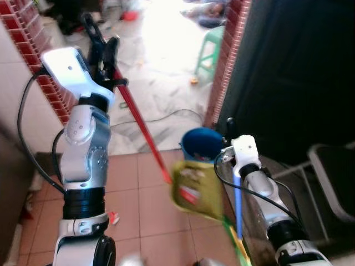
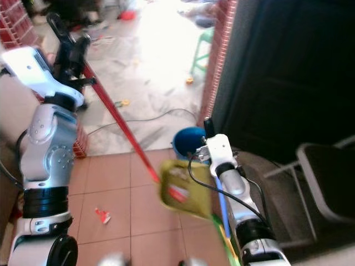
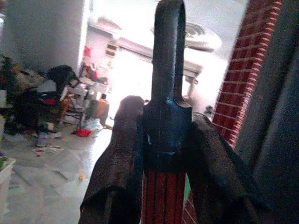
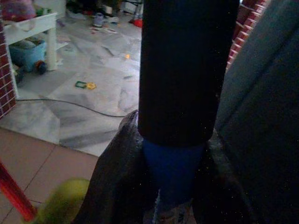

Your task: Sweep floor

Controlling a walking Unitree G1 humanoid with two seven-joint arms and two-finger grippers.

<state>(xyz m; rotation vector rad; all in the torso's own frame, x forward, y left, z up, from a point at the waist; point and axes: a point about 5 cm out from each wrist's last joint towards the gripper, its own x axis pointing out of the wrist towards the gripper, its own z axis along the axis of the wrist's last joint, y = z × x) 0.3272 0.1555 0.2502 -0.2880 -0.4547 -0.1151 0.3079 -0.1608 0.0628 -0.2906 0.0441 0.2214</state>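
Claws are both holding tight: the left claw (image 1: 102, 47) is squeezing the top of the dustpan's red handle (image 1: 141, 130), raised high over the tiled floor (image 1: 138, 205). The right claw (image 4: 168, 186) is gripping the blue handle (image 1: 237, 205) of the broom, hanging beside a blue bucket (image 1: 201, 145).

1 broom (image 1: 141, 132), 1 dustpan (image 1: 195, 188).

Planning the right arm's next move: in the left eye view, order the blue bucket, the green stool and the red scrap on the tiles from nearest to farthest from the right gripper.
1. Blue bucket, just to the left of the right gripper.
2. Red scrap, on the terracotta tiles by the left arm's base.
3. Green stool, far ahead beside the brick pillar.
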